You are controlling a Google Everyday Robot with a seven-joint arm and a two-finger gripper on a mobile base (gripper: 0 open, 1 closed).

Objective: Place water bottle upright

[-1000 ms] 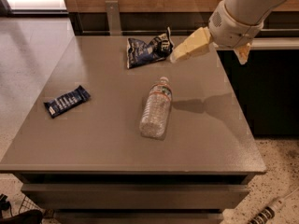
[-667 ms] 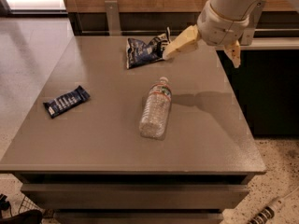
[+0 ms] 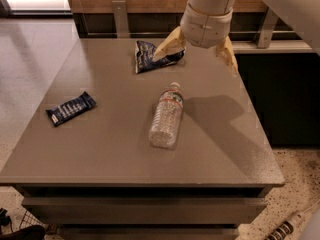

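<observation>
The water bottle (image 3: pixel 167 115) lies on its side near the middle of the grey table (image 3: pixel 110 144). Its white cap points to the far edge and its label band sits near the shoulder. My gripper (image 3: pixel 196 57) hangs above the far part of the table, beyond the bottle's cap and a little to its right. Its two yellowish fingers (image 3: pixel 169 44) are spread wide apart and hold nothing.
A dark blue crumpled snack bag (image 3: pixel 152 56) lies at the far middle of the table, just under the left finger. A dark blue wrapped bar (image 3: pixel 70 108) lies at the left. A wood-and-dark wall runs behind the table. The table ends at the right edge.
My gripper has moved left and toward the bottle, from the table's far right corner to above its far middle. The bottle, bag and bar have not moved.
</observation>
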